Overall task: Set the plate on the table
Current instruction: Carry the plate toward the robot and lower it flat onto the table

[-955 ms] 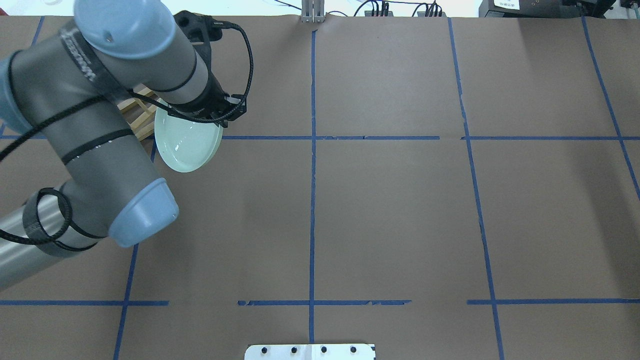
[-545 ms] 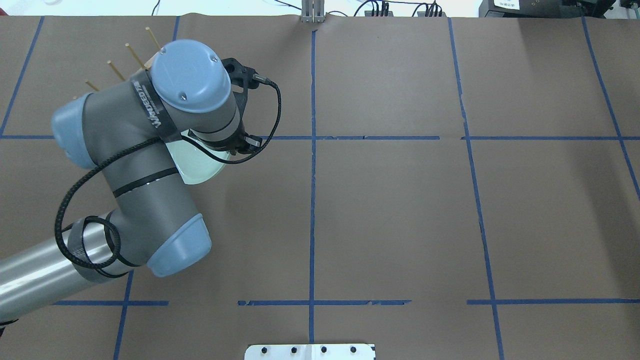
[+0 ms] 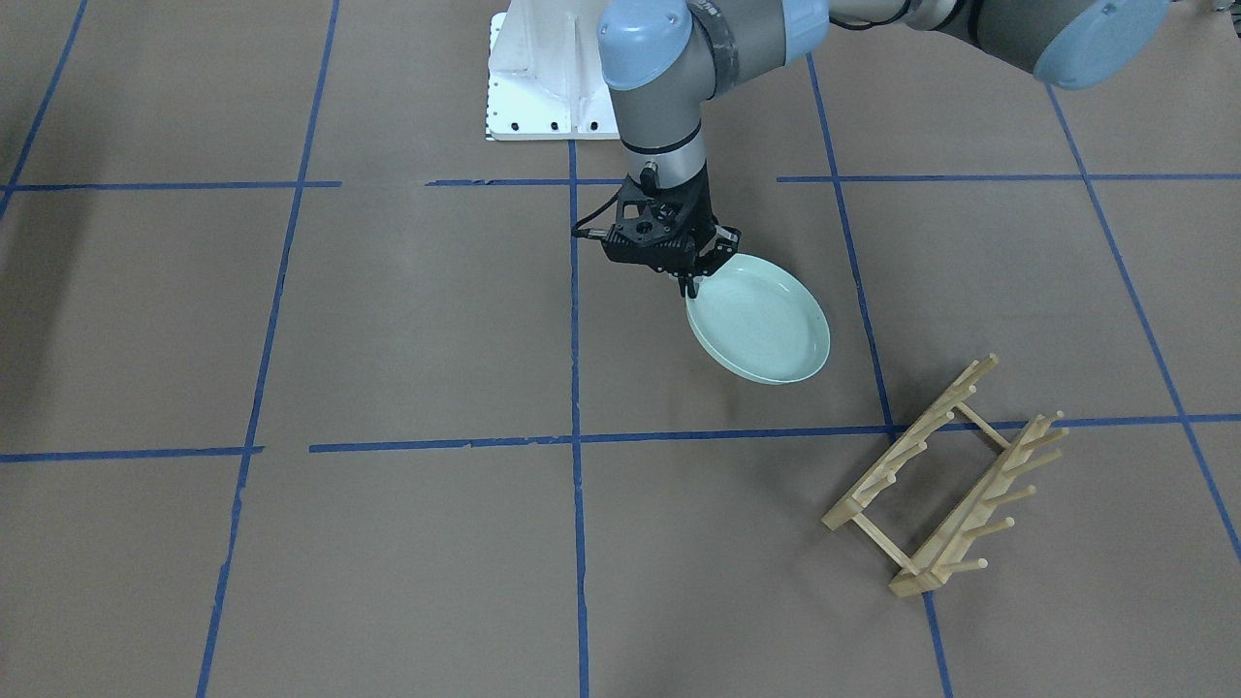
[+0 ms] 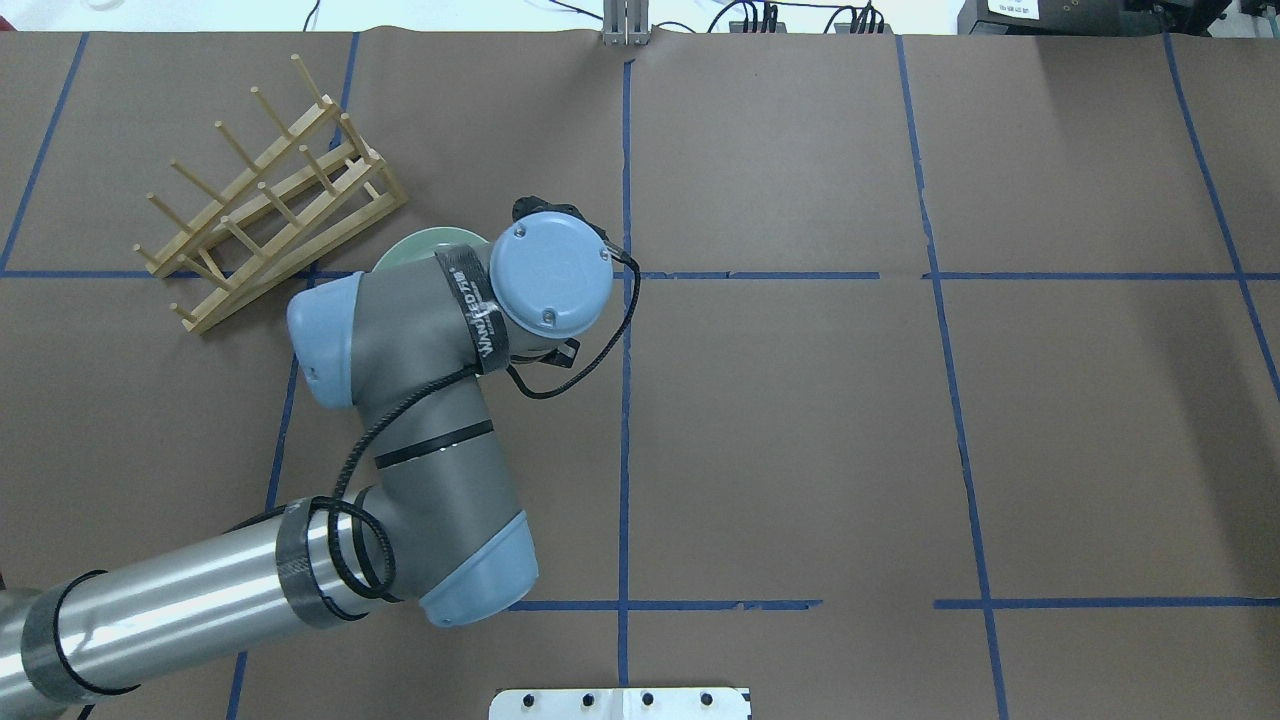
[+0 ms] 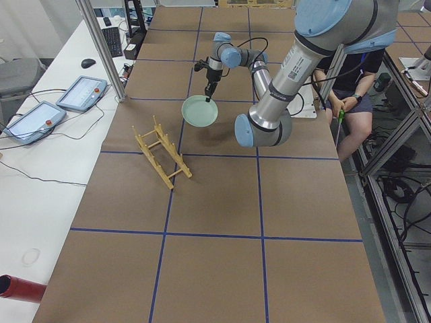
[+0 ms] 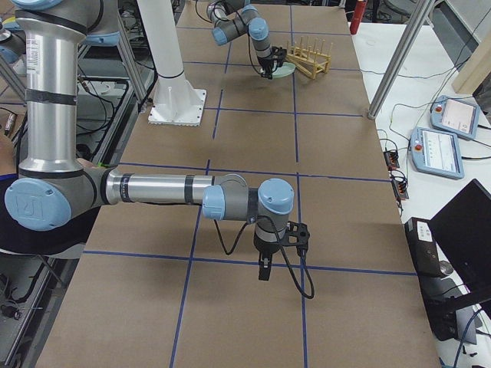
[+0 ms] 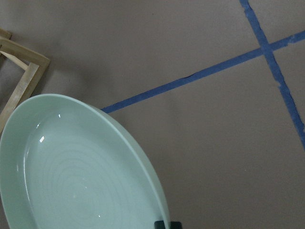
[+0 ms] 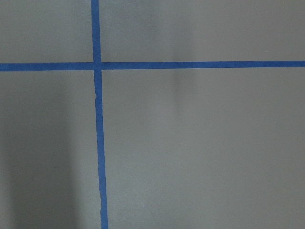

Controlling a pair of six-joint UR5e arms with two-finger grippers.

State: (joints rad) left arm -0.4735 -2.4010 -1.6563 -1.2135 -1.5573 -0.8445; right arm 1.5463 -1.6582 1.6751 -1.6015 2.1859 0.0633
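Our left pincer (image 3: pixel 690 283) points down from the wrist, and its two black fingers are clamped on the near rim of the round pale mint-green plate (image 3: pixel 761 334). The left wrist view shows only a dark fingertip (image 7: pixel 167 224) at the bottom edge, pressed against that rim. The plate hangs from this one grip, hollow side up, and slopes away from the pincer. We cannot tell whether its far edge touches the surface or floats just above it. Faint concentric rings show in its well (image 7: pixel 71 176).

The plate sits over the flat brown paper-covered table (image 3: pixel 388 320), inside one rectangle of the blue tape lines (image 3: pixel 574 320), just beside the line that runs across the table. In the overhead view the left arm's blue-capped wrist hides most of the plate (image 4: pixel 425 245).

The light wooden peg rack (image 3: pixel 945 475) stands near the plate but apart from it. The white metal robot base (image 3: pixel 543 78) is at the table's edge on the robot's side.

Our right pincer (image 6: pixel 265 270) hangs low over a tape crossing, well apart from the plate. We cannot tell whether its fingers are apart or together.
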